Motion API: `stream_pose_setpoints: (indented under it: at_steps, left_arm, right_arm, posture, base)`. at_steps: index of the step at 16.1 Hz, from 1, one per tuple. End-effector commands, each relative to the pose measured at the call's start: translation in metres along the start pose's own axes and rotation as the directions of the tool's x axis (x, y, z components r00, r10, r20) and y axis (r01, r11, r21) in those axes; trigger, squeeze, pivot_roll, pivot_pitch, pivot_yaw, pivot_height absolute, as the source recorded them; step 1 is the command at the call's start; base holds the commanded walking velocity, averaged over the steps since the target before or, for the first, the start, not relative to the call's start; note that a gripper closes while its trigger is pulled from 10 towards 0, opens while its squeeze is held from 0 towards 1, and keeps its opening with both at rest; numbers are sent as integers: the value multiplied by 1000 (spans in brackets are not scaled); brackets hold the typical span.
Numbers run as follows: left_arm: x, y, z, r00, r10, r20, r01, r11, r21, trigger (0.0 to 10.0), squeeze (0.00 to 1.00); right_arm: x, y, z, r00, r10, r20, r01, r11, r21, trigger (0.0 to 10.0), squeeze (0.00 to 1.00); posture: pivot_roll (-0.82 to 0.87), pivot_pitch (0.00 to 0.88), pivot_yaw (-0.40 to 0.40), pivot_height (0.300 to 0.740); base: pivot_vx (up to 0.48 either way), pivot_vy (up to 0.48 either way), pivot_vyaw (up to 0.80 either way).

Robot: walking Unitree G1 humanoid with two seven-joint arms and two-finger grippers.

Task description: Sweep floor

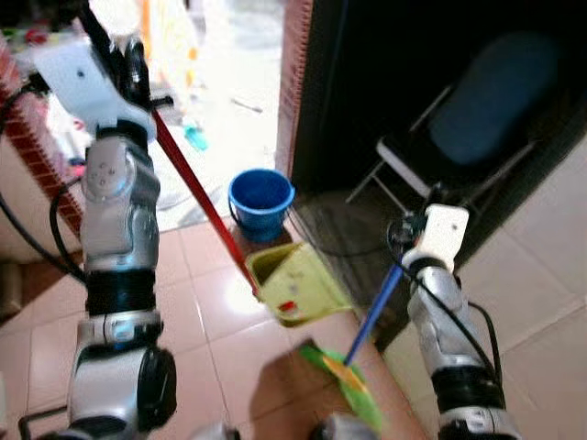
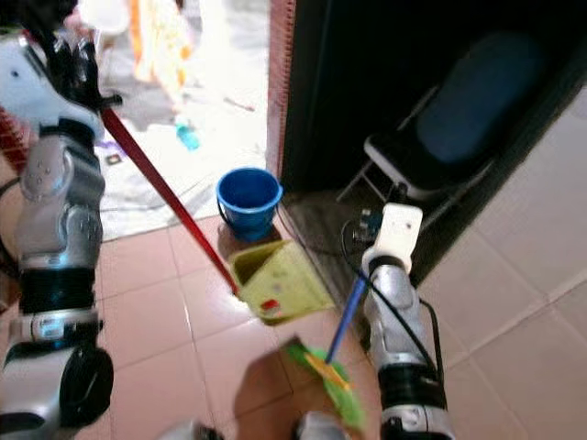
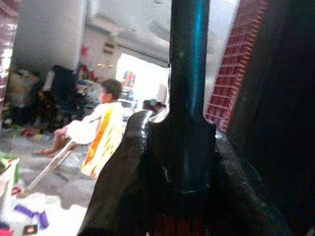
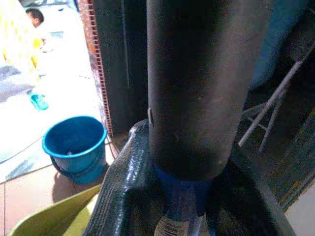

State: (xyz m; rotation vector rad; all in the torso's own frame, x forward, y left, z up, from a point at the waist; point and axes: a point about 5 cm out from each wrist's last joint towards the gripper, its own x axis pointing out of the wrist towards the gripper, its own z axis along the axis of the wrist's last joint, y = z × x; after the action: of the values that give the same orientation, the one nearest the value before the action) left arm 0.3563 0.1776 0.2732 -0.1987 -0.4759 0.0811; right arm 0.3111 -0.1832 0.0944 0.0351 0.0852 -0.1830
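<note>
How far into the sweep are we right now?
Tools are picked up: the left gripper is shut on the dustpan handle, the right gripper shut on the broom. In hand: the broom head is held above the tiles just in front of the dustpan, which is near the bucket. Whether any dirt is in the pan is too blurred to tell. Sweeping and emptying look still to do.

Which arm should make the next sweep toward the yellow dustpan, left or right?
Right. The right gripper holds the blue-handled broom, whose green bristles are held above the tiles just short of the dustpan. The left gripper is holding the dustpan's red handle.
</note>
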Motion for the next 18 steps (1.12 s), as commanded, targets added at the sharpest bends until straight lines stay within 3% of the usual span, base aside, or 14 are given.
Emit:
stream_pose_setpoints:
  at_steps: [1, 7, 13, 18]
  left_arm:
    - [6, -4, 17, 996, 0, 86, 0, 1000, 9, 10000, 0]
    - [7, -12, 15, 996, -5, 91, 5, 1000, 2, 10000, 0]
    - [18, -17, 35, 985, 16, 172, -13, 1000, -18, 10000, 0]
    - [24, -25, 36, 980, -1, 198, -4, 1000, 29, 10000, 0]
  right_arm:
    - [2, -2, 4, 1000, -3, 15, 3, 1000, -7, 10000, 0]
    - [1, -1, 4, 1000, 3, 17, -2, 1000, -9, 10000, 0]
    - [2, 1, 3, 1000, 10, 16, -10, 1000, -12, 10000, 0]
    - [2, 2, 3, 1000, 13, 14, -13, 1000, -7, 10000, 0]
  posture:
    - [-105, 56, -28, 740]
    - [-108, 57, -27, 740]
    - [-106, 57, -26, 740]
    - [-107, 54, -23, 740]
  base:
    - [375, 296, 0]
    - [435, 49, 0]
    - [480, 0, 0]
    - [480, 0, 0]
